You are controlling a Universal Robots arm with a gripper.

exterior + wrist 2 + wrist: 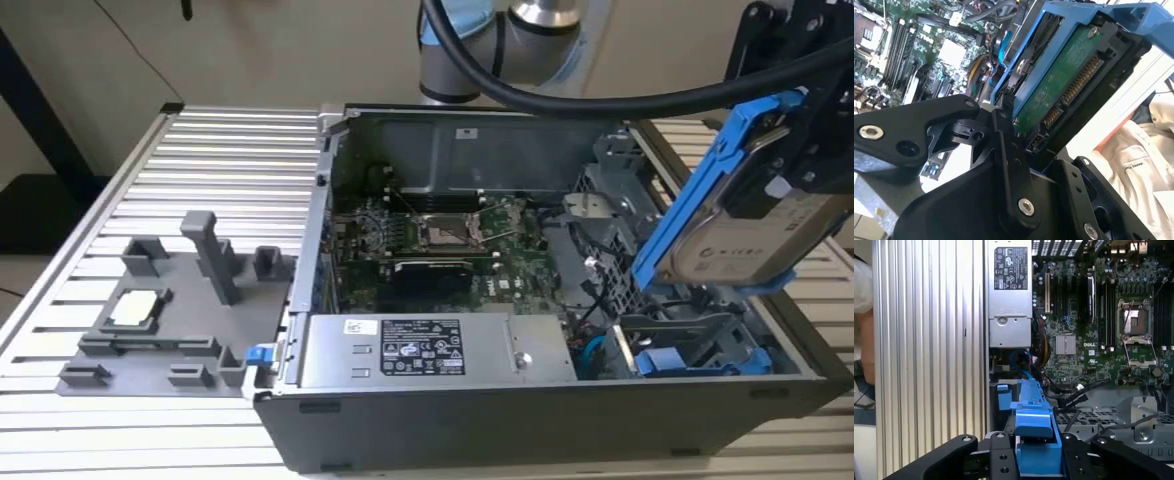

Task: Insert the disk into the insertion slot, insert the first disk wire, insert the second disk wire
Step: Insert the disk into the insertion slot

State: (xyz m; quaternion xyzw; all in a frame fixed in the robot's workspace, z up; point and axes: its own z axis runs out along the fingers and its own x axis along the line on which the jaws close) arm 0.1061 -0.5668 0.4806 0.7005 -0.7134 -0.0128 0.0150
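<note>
— Black links of the jaws are sitting closest to the lens in both wrist views. What are they gripping?

— They are pinching the disk (1033, 412) by its bright blue carrier, with one black finger (1000, 460) pressing on each side of the frame.

— And where is it hanging?

— Seen from the exterior view, the disk (747, 235) is leaning at a tilt over the exterior view's right end of the open computer case (534, 415), with its white label facing the camera. It is hovering above the insertion slot (687, 338) and is not yet sitting inside. I cannot tell whether its lower corner is touching the drive cage.

— Is its underside showing anywhere?

— Yes, in the second wrist view its green circuit board (1064, 85) and the row of connector pins (1081, 80) are facing the lens.

— What else is lying around?

— The motherboard (441, 245) is lying flat in the case, with the processor socket (1136, 322) near its middle and the grey power supply box (414, 350) running along the near wall. A blue wire (1019, 360) is curling just beside that box. The ribbed metal worktop (227, 160) is carrying the case, and a grey fixture tray (174, 300) is resting on the exterior view's left. A person's light clothing (1134, 160) is showing beyond the worktop's edge
</note>
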